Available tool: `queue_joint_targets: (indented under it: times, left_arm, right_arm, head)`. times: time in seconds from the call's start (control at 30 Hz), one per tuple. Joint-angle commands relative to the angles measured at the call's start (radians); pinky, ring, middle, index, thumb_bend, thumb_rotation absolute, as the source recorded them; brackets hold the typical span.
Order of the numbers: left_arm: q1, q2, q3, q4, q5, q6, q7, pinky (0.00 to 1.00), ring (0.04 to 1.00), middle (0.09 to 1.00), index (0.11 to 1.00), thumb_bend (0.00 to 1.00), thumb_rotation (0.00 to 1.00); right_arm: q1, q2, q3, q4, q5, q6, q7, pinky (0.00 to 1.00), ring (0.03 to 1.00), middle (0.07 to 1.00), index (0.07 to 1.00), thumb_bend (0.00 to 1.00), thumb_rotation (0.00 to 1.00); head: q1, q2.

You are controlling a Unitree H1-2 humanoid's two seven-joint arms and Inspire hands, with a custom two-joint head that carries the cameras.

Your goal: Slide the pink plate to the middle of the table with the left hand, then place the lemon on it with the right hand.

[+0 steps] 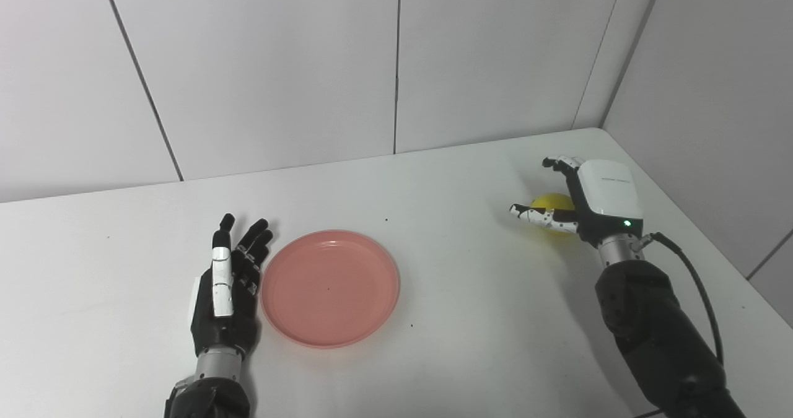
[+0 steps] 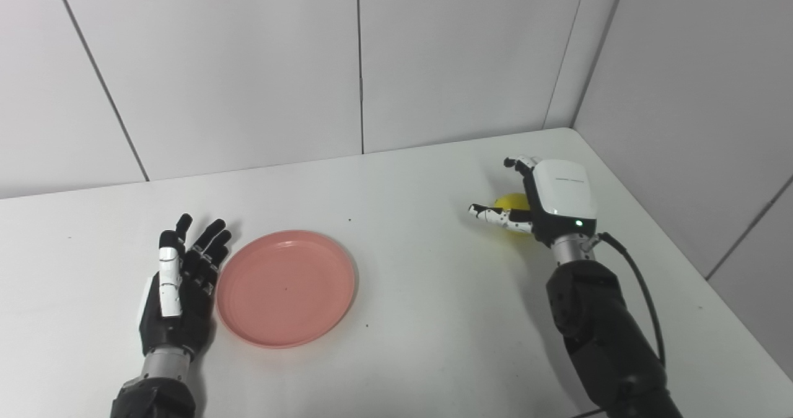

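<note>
One round glossy pink plate, smooth yellow lemon under right robot hand

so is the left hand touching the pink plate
Cannot tell: in both views the left hand lies right against the plate's rim, no plain gap or contact.

Bare table between pink plate and lemon

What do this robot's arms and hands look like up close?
The left hand is black with a white strip along one finger. The right hand has a white back plate with faint lettering, a green light and black-and-white fingers. Both have silver wrists and black forearms; a black cable loops beside the right one.
</note>
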Motion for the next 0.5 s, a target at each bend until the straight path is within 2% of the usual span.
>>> queue_joint_targets:
  times: [0.0,0.47]
  left_arm:
    - [0.011,0.001,0.004,0.008,0.0,0.024,0.008,0.95,0.861,0.832,0.989,0.71,0.81]
    - [0.013,-0.002,0.003,0.004,-0.001,0.03,0.01,0.94,0.857,0.821,0.984,0.71,0.81]
  right_arm:
    - [-0.037,-0.03,-0.007,-0.008,0.008,0.013,-0.027,0.54,0.656,0.725,0.72,0.85,0.78]
    - [-0.035,-0.033,0.012,0.019,0.035,0.018,-0.026,0.54,0.667,0.738,0.722,0.85,0.76]
  head:
    - [0.0,0.0]
    - [0.007,0.001]
